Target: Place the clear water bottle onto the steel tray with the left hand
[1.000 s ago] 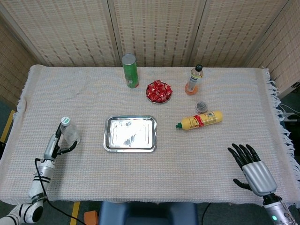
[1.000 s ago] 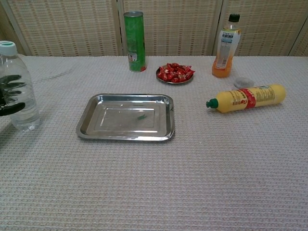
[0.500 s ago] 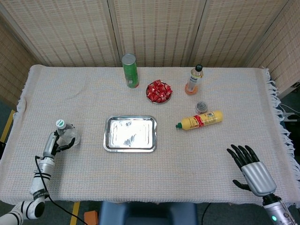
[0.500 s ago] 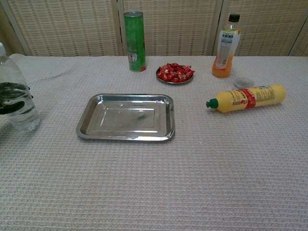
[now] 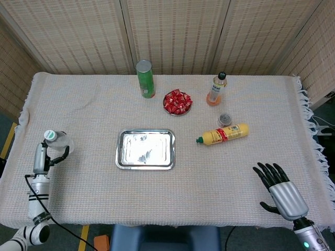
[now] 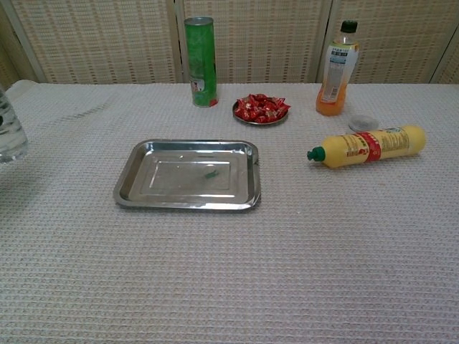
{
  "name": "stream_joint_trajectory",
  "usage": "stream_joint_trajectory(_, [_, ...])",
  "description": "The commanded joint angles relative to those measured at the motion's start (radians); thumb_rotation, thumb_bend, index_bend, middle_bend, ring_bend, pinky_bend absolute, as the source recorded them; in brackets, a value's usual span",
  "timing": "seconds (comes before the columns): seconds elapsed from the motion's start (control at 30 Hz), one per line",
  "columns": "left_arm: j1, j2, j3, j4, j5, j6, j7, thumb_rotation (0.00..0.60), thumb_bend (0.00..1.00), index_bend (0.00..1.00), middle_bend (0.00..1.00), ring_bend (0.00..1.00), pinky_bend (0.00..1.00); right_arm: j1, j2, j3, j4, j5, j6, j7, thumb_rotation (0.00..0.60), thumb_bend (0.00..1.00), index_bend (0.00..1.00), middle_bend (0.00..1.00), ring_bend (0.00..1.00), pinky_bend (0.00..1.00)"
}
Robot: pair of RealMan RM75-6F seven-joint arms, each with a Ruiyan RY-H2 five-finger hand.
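The clear water bottle (image 5: 58,142), with a pale green cap, is at the table's far left edge, and my left hand (image 5: 46,155) grips it around the body. In the chest view only a sliver of the bottle (image 6: 10,135) shows at the left border, and the left hand is out of frame. The steel tray (image 5: 157,144) lies empty at mid-table, well to the right of the bottle; in the chest view the tray (image 6: 165,193) sits left of centre. My right hand (image 5: 280,191) hovers at the front right corner with its fingers spread, holding nothing.
A green can (image 5: 145,78) stands at the back, with a dish of red candies (image 5: 177,102) and an orange drink bottle (image 5: 216,90) to its right. A yellow bottle (image 5: 224,134) lies on its side right of the tray, next to a small round lid (image 5: 225,119).
My left hand has carried the water bottle leftward, away from the tray, to the table's left edge. The right hand has barely moved.
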Motion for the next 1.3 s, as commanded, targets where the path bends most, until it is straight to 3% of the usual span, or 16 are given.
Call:
stream_joint_trajectory(0.03, [0.0, -0.042, -0.112, 0.098, -0.086, 0.018, -0.06, 0.6, 0.49, 0.38, 0.36, 0.2, 0.3, -0.002, 0.001, -0.003, 0.001, -0.009, 0.007, 0.003, 0.6, 0.05, 0.0, 0.0, 0.0, 0.0])
stream_joint_trajectory(0.1, [0.013, -0.017, -0.098, 0.031, -0.064, 0.017, -0.116, 0.6, 0.49, 0.37, 0.34, 0.18, 0.29, -0.002, -0.001, -0.003, 0.003, -0.011, 0.006, 0.0, 0.6, 0.05, 0.0, 0.0, 0.0, 0.0])
stream_joint_trajectory(0.27, [0.065, 0.088, 0.092, -0.34, 0.153, 0.055, -0.189, 0.6, 0.49, 0.37, 0.33, 0.18, 0.29, 0.003, -0.003, -0.006, 0.001, -0.007, -0.01, -0.007, 0.6, 0.05, 0.0, 0.0, 0.0, 0.0])
stream_joint_trajectory(0.4, [0.066, 0.113, 0.178, -0.476, 0.27, 0.085, -0.095, 0.6, 0.49, 0.37, 0.33, 0.17, 0.29, 0.004, 0.001, -0.006, 0.001, -0.006, -0.01, 0.001, 0.6, 0.05, 0.0, 0.0, 0.0, 0.0])
stream_joint_trajectory(0.47, [0.058, 0.112, 0.18, -0.494, 0.271, 0.079, -0.056, 0.6, 0.49, 0.37, 0.33, 0.17, 0.29, 0.003, 0.003, -0.007, 0.001, -0.008, -0.009, 0.004, 0.6, 0.05, 0.0, 0.0, 0.0, 0.0])
stream_joint_trajectory(0.6, [0.035, 0.09, 0.112, -0.419, 0.177, 0.041, 0.015, 0.6, 0.49, 0.36, 0.32, 0.16, 0.29, 0.0, 0.005, -0.01, 0.003, -0.018, 0.001, 0.008, 0.6, 0.05, 0.0, 0.0, 0.0, 0.0])
stream_joint_trajectory(0.7, [0.018, 0.101, 0.067, -0.38, 0.106, -0.012, -0.008, 0.6, 0.49, 0.35, 0.31, 0.16, 0.28, -0.001, 0.004, -0.012, 0.003, -0.022, 0.005, 0.006, 0.6, 0.05, 0.0, 0.0, 0.0, 0.0])
stream_joint_trajectory(0.8, [0.014, 0.123, 0.054, -0.4, 0.102, -0.017, -0.032, 0.6, 0.49, 0.34, 0.31, 0.15, 0.28, -0.001, 0.003, -0.011, 0.003, -0.022, 0.004, 0.005, 0.6, 0.05, 0.0, 0.0, 0.0, 0.0])
stream_joint_trajectory(0.9, [0.023, 0.218, 0.007, -0.551, 0.187, 0.127, 0.032, 0.6, 0.49, 0.34, 0.3, 0.15, 0.28, 0.003, -0.001, -0.007, 0.003, -0.009, -0.011, 0.0, 0.6, 0.05, 0.0, 0.0, 0.0, 0.0])
stream_joint_trajectory(1.0, [0.036, 0.281, -0.014, -0.676, 0.202, 0.177, 0.127, 0.6, 0.49, 0.33, 0.3, 0.14, 0.28, 0.004, -0.002, -0.006, 0.0, -0.007, -0.014, -0.006, 0.6, 0.05, 0.0, 0.0, 0.0, 0.0])
stream_joint_trajectory(1.13, [0.041, 0.306, 0.023, -0.729, 0.173, 0.124, 0.171, 0.6, 0.49, 0.33, 0.3, 0.14, 0.28, 0.004, -0.004, -0.009, -0.001, -0.011, -0.013, -0.009, 0.6, 0.05, 0.0, 0.0, 0.0, 0.0])
stream_joint_trajectory(1.3, [0.017, 0.221, 0.117, -0.586, 0.104, -0.056, 0.132, 0.6, 0.48, 0.31, 0.3, 0.15, 0.28, 0.008, -0.008, -0.01, 0.003, -0.012, -0.022, -0.014, 0.6, 0.05, 0.0, 0.0, 0.0, 0.0])
